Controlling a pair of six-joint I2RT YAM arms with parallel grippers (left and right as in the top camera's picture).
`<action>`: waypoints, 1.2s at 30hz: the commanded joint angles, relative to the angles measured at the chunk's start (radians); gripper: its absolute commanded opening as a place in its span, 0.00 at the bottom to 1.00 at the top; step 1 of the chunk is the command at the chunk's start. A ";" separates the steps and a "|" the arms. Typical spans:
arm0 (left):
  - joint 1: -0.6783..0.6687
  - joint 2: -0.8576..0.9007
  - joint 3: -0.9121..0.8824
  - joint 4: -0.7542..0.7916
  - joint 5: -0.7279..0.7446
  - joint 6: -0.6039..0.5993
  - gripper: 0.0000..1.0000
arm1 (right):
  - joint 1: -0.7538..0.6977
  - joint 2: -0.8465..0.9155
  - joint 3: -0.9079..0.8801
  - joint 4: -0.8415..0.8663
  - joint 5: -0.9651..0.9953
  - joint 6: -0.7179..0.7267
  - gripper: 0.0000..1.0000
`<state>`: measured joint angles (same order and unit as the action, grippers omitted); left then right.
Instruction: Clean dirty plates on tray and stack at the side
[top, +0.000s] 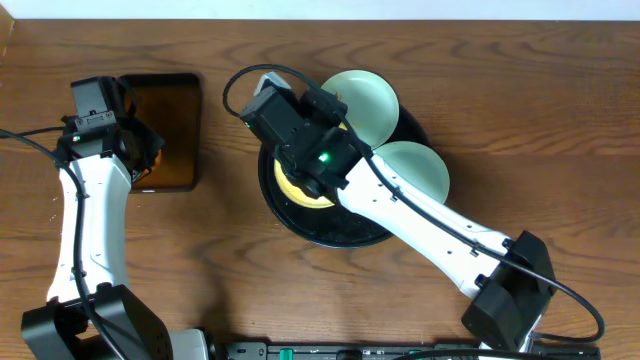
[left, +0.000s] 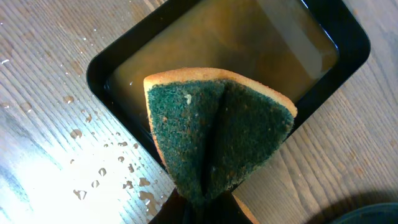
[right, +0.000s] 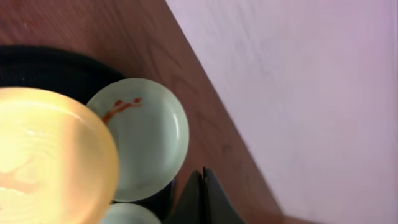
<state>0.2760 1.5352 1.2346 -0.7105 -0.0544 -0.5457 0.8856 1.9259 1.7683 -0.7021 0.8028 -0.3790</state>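
Observation:
Three plates lie on the round black tray (top: 345, 232). The pale yellow plate (top: 296, 192) is mostly hidden under my right arm; it carries orange-brown smears (right: 18, 177). One mint plate (top: 368, 100) sits at the tray's far edge and has a sauce smear (right: 121, 107). The other mint plate (top: 418, 168) lies at the tray's right. My right gripper (right: 203, 182) is shut and empty, above the tray's far side. My left gripper (left: 202, 208) is shut on a green sponge with yellow backing (left: 217, 134), held over the near rim of the pan.
A rectangular black pan of brownish liquid (top: 165, 105) stands at the far left. Water droplets (left: 106, 168) speckle the wood beside it. The table's far edge (right: 211, 102) runs close behind the tray.

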 joint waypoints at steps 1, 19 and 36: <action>0.005 0.000 -0.003 -0.004 -0.002 0.015 0.07 | -0.055 -0.005 0.013 -0.051 -0.042 0.234 0.02; 0.005 0.000 -0.006 -0.003 -0.002 0.014 0.07 | -0.436 0.156 0.011 -0.243 -1.018 0.412 0.46; 0.005 0.000 -0.007 -0.003 -0.002 0.014 0.08 | -0.456 0.237 0.004 -0.161 -1.196 0.257 0.60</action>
<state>0.2760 1.5352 1.2339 -0.7109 -0.0544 -0.5449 0.4385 2.1605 1.7683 -0.8684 -0.3336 -0.0891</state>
